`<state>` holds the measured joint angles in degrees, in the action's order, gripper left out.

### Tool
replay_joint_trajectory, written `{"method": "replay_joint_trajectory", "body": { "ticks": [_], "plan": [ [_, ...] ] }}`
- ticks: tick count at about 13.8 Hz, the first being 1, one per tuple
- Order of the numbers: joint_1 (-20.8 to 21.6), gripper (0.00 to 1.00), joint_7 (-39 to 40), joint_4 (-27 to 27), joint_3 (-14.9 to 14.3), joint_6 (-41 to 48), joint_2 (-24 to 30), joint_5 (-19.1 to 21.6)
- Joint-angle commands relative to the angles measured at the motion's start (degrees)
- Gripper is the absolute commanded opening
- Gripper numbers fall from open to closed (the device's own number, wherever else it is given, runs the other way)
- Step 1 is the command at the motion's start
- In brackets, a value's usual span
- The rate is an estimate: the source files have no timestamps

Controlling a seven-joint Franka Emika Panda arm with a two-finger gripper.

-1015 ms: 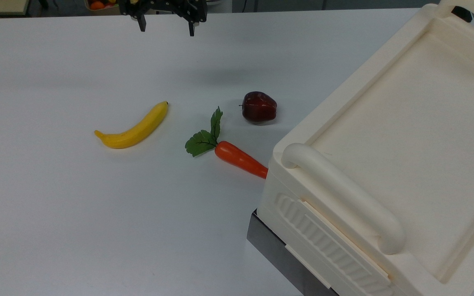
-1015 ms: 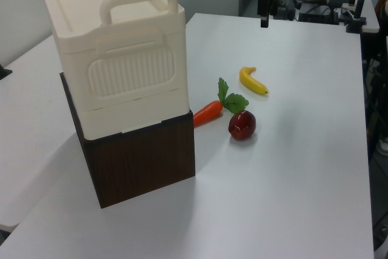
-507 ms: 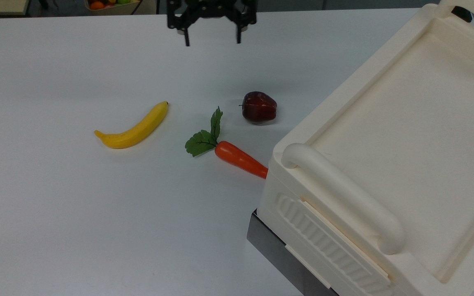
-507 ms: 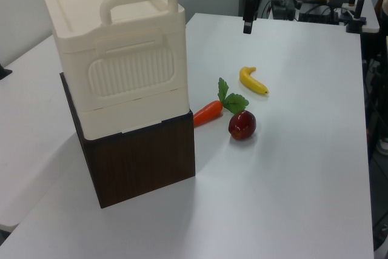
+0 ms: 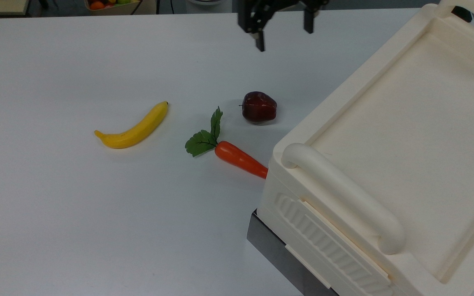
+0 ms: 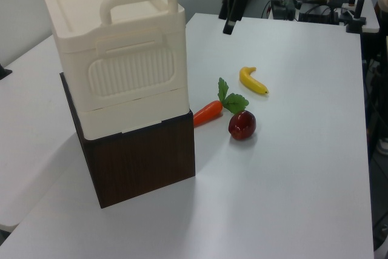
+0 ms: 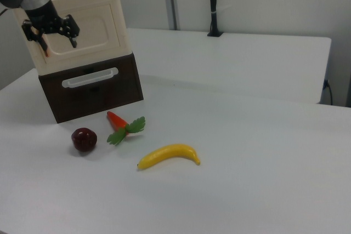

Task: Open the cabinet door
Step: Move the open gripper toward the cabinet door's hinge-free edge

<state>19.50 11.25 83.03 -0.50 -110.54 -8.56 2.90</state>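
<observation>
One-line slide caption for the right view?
Open gripper hangs before the closed cream cabinet door, with apple, carrot and banana on the white table.

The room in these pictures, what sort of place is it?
Probably a robot test lab: a robot arm's gripper hangs over a white table set with a toy cabinet, a banana and a carrot.

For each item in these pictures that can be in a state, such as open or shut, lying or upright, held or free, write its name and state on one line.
cabinet door: shut, flush with the cabinet front.
drawer: shut, below the door.
end effector: open, holding nothing, in the air.
banana: lying on the table, free.
carrot: lying on the table, tip hidden behind the cabinet in the top view.
apple: resting on the table, free.
</observation>
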Motion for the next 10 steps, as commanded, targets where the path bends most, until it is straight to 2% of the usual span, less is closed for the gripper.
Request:
{"method": "replay_joint_trajectory", "body": {
  "ticks": [1, 5, 10],
  "plan": [
    [0.80, 1.00, 2.28, -0.68, 3.13, -4.76, -1.37, 2.55],
    [0.89, 1.00, 2.37, -0.32, 5.94, -10.82, -1.55, 2.38],
    [0.89, 0.91, 3.95, -0.32, 8.14, -17.33, -4.18, 0.37]
  ]
}}
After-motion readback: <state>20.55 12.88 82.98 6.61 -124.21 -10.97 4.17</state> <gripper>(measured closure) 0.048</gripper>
